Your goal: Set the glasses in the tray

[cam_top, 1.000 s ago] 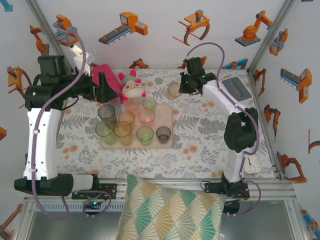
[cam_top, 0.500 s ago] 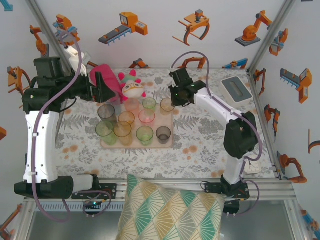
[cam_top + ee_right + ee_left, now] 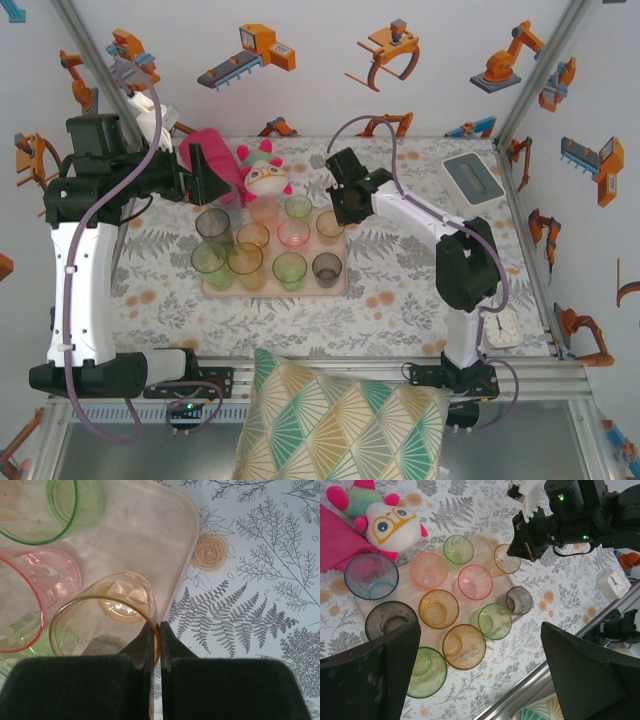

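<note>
- the amber glass (image 3: 107, 612) is held upright, mouth up, its long axis vertical.
- it is seen over the far right corner of the tray (image 3: 145, 535), just inside the rounded rim; whether its base touches the tray cannot be told.
- the right gripper (image 3: 155, 630) is closed to a narrow slit on this glass: the near wall and rim are pinched between the two fingers, one inside the mouth and one outside.
- in the right wrist view a pink glass (image 3: 20, 605) is seen just beside the held glass on the left, and a green glass (image 3: 50, 507) beyond that one.
- ten other glasses are counted on the tray in the left wrist view, all upright with mouths up, packed close in rough rows.
- among them a blue glass (image 3: 371, 576) is set at one far corner, a small grey glass (image 3: 519, 600) near the right rim and a large green glass (image 3: 425, 672) at the near edge.
- the tray is laid flat on the table (image 3: 400, 290), its long side running left to right in the top view.
- the left gripper (image 3: 207, 177) is held above the tray's far left corner, jaws spread wide; nothing is gripped or touched by it.
- a plush toy (image 3: 263, 172) and a pink towel (image 3: 210, 150) are seen just beyond the tray's far edge.
</note>
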### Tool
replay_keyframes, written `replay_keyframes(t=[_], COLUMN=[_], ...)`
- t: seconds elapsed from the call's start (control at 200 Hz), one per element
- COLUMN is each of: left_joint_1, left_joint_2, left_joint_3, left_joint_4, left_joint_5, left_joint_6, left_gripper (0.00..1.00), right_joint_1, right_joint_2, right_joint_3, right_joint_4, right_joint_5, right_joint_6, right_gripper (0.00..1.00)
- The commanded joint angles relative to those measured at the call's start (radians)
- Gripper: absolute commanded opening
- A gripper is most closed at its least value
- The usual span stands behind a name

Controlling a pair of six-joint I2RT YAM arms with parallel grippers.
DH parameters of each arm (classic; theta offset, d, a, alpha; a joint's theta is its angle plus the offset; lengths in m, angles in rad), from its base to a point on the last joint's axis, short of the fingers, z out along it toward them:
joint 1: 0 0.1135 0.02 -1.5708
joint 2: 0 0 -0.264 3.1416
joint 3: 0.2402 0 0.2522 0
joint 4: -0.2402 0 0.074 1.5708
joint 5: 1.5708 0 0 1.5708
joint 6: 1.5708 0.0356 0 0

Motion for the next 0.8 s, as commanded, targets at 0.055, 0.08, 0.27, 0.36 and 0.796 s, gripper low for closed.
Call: replay_keyframes(t=[0.055, 0.08, 0.27, 0.36, 0.796], left_joint_1=[0.006, 0.008, 0.008, 0.008, 0.012], left_joint_2=[-0.022, -0.022, -0.022, -0.022, -0.023], left_joint_3=[-0.008, -0.008, -0.011, -0.011, -0.017], left_joint_4=[0.015, 0.015, 0.017, 0.017, 0.021], left_joint_5=[0.039, 0.040, 0.042, 0.043, 0.049], left_joint_6=[-0.016, -0.017, -0.018, -0.017, -0.019], left_gripper=[0.97, 0.97, 0.97, 0.97, 0.97], right_joint_1=[0.017, 0.019, 0.026, 0.028, 0.033], right_joint_2=[0.034, 0.038, 0.064, 0.072, 0.100], right_joint_3=[0.030, 0.033, 0.050, 0.056, 0.067], right_joint_4=[-0.011, -0.012, -0.017, -0.017, -0.015], right_joint_5=[0.020, 0.021, 0.031, 0.031, 0.025], right_joint_6=[-0.014, -0.015, -0.019, -0.019, -0.014], right_gripper=[0.06, 0.07, 0.07, 0.08, 0.10])
